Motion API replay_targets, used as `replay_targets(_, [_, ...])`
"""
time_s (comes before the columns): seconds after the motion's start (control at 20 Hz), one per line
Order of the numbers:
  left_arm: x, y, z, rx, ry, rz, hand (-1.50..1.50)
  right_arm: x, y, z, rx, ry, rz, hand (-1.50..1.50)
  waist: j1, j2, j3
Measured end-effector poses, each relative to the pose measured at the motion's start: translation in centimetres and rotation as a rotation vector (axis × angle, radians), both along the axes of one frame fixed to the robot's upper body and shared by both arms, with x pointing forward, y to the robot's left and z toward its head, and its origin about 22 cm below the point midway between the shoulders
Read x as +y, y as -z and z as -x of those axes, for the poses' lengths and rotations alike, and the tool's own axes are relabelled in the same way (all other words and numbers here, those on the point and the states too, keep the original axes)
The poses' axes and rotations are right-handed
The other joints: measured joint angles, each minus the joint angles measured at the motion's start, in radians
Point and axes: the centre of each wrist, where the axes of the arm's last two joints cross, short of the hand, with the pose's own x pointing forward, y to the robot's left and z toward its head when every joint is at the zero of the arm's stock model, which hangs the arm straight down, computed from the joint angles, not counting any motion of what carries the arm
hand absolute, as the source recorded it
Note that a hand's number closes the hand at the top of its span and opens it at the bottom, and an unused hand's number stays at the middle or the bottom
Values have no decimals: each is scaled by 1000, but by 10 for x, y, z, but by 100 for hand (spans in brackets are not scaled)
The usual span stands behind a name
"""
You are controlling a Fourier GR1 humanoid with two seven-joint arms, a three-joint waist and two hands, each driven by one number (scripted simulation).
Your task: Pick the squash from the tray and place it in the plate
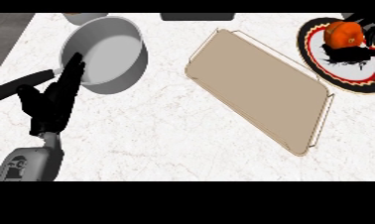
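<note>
Head view: one squash (343,34), one plate (311,54), one tray (260,89).

Left hand (53,100) rests open at the view's left, fingers straight and pointing up, grey forearm (31,163) below it; right hand (360,20) barely shows at the upper right edge.

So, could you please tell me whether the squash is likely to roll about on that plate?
The squash looks rounded, so it would probably roll if nudged. The plate looks flat and shallow, so its rim may not stop it. Its skin looks smooth, so it might be slippery to grasp.
</note>
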Motion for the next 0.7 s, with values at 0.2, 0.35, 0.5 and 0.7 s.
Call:
replay_targets(0.2, [-5,-3,-4,-2,15,0,0,-36,5,9,42,46,37,150,19,7,0])
replay_targets(0.35, [-6,-4,-7,-4,34,0,0,-51,10,13,119,50,78,150,31,12,1])
replay_targets(0.5, [-5,-3,-6,-11,45,-3,0,-65,15,20,193,42,5,-150,39,15,2])
replay_targets(0.7, [-8,-4,-8,-20,50,-2,0,-79,17,27,269,-10,-51,-150,49,20,3])
